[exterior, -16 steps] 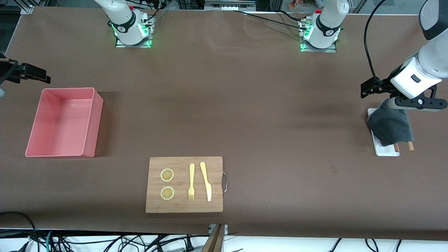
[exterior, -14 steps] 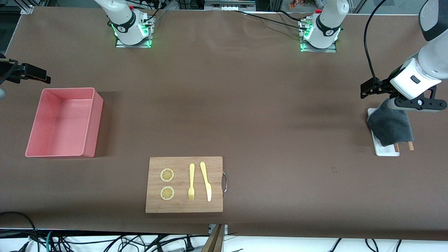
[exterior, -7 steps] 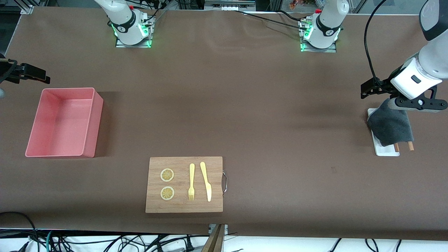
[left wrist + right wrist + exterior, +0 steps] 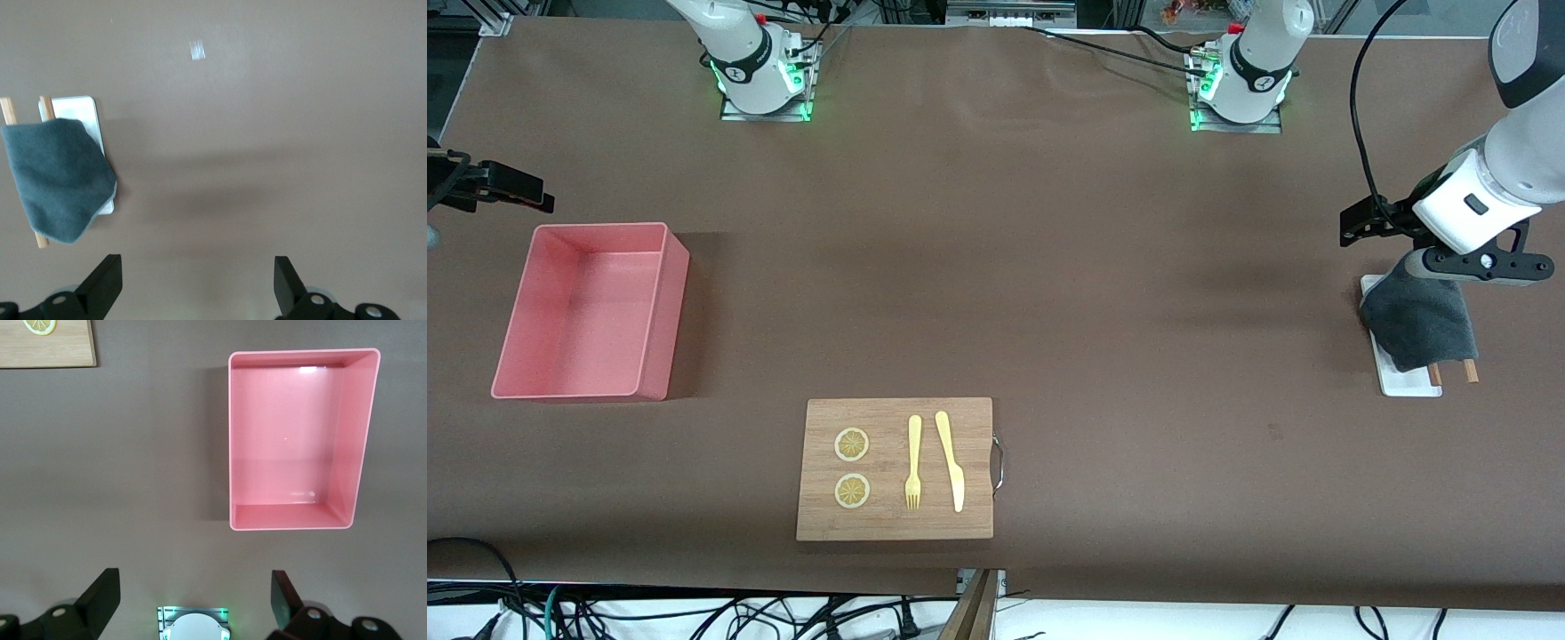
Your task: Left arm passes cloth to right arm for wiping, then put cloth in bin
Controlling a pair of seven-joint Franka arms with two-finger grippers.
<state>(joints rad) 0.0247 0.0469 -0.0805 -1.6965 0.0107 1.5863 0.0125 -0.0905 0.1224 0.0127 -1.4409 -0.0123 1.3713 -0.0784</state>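
Grey cloth (image 4: 1418,324) lies ungrabbed on the white tray (image 4: 1405,384) at your table's left-arm edge; left gripper (image 4: 1432,258) hovers above, fingers spread, empty. Right gripper (image 4: 503,187) waits open near the bin (image 4: 654,307). Everything remains.

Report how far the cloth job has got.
Nothing is done yet. The cloth lies draped on the white tray, ungrasped. The left gripper hangs open above the table beside it. The right gripper waits open near the empty bin. Pickup, handover, wiping and binning remain.
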